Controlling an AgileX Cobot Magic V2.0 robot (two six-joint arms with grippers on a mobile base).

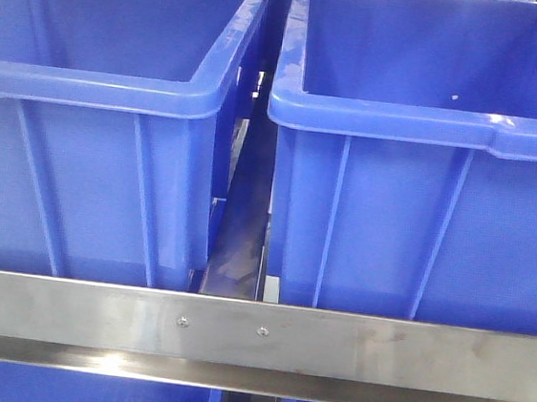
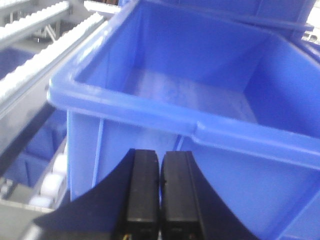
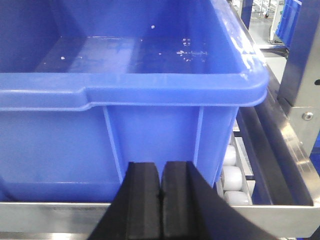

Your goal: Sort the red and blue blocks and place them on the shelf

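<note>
Both the left end effector (image 2: 160, 187) and right end effector (image 3: 161, 200) are pressed together, empty, each facing a bin (image 2: 210, 125) (image 3: 150, 90) on the shelf (image 1: 254, 334).

I can read no text, label, brand or number in any of my views. The blue bins (image 1: 421, 207) show plain walls, and the shelf's steel front rail (image 1: 64, 319) carries only two small screws (image 1: 222, 327), with no marking.
</note>
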